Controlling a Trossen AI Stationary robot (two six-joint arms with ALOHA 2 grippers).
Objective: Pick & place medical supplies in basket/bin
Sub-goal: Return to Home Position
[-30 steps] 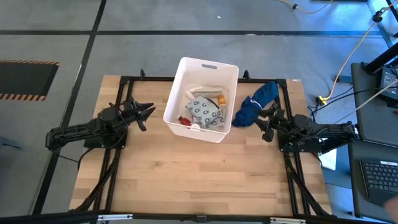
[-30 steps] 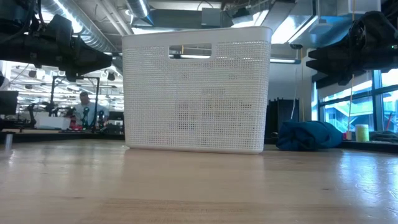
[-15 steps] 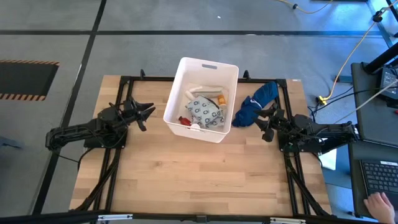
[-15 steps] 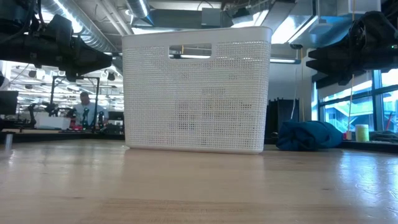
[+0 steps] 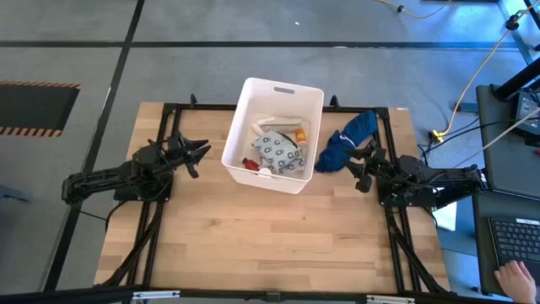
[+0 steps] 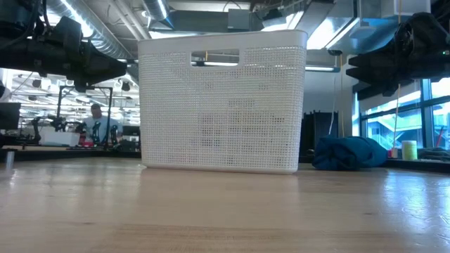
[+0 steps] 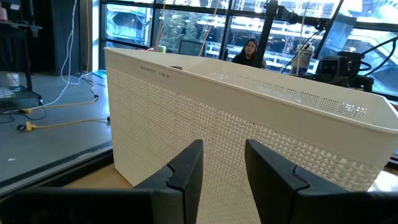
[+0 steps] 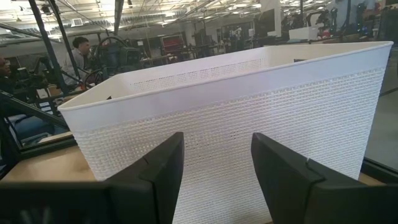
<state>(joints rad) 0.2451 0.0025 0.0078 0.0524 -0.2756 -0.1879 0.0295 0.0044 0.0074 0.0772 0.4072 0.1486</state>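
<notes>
The white tub (image 5: 272, 135) stands on its base at the table's far middle, also seen in the low view (image 6: 223, 102). Inside lie the supplies: a white dotted packet (image 5: 276, 152), a beige roll (image 5: 274, 121), an orange vial (image 5: 299, 135) and a red vial (image 5: 250, 163). My left gripper (image 5: 199, 153) hovers open left of the tub, facing its wall (image 7: 249, 130). My right gripper (image 5: 359, 169) hovers open right of the tub, facing its other wall (image 8: 249, 118), beside the dark blue cloth bundle (image 5: 346, 140).
The dark blue bundle (image 6: 349, 152) lies on the table right of the tub. Bare wooden tabletop (image 5: 270, 232) spreads across the near half. Black frame rails (image 5: 160, 211) run along both table sides. People show in the room beyond, and a hand rests at a keyboard (image 5: 512, 274) to the right.
</notes>
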